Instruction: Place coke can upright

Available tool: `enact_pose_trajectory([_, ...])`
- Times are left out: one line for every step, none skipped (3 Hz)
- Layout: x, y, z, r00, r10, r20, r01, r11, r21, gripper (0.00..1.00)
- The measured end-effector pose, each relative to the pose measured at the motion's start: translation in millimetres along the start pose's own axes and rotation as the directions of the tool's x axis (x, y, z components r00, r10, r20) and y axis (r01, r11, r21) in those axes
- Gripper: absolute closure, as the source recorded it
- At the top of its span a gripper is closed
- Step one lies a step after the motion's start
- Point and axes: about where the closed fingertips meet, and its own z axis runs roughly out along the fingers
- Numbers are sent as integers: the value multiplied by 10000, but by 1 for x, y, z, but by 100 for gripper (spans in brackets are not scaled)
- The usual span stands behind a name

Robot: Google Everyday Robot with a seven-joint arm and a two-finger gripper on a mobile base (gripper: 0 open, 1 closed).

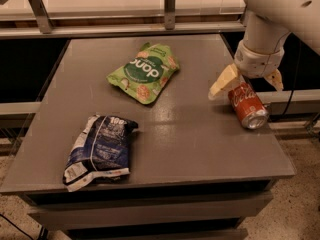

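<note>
Small red aluminium coke can with white script and silver ends [247, 106] lies on its side near the right edge of the flat grey table top [170, 144], one silver end facing the front. The cream two-finger gripper [246, 86] on the white robot arm [272, 14] hangs right over the can's far end. Its fingers [222, 82] are spread wide, one each side of the can, and we see no pinch on it yet.

We judge the step in hand is the grasp before tipping up. We'd lower until the pads bracket the curved wall, close centred so the can does not squirt out, and squeeze lightly since thin aluminium should dent. The smooth round wall will likely roll, and the table edge is near, so no sideways nudges. Then swing a silver end down flat onto the table before letting go.

The table looks hard with a slight sheen. The green crinkly snack bag [145, 73], soft and puffed, and the dark blue crumpled snack bag [100, 151] both lie well apart to the left, out of the way
</note>
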Motion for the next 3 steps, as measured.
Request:
enact_pose_trajectory([2, 5, 2, 9995, -313, -41, 314, 9992, 266, 17])
enact_pose_trajectory([4, 9, 5, 9988, -485, -110, 489, 9981, 367, 41])
enact_pose_trajectory([4, 11, 8, 9977, -674, -93, 676, 9975, 227, 64])
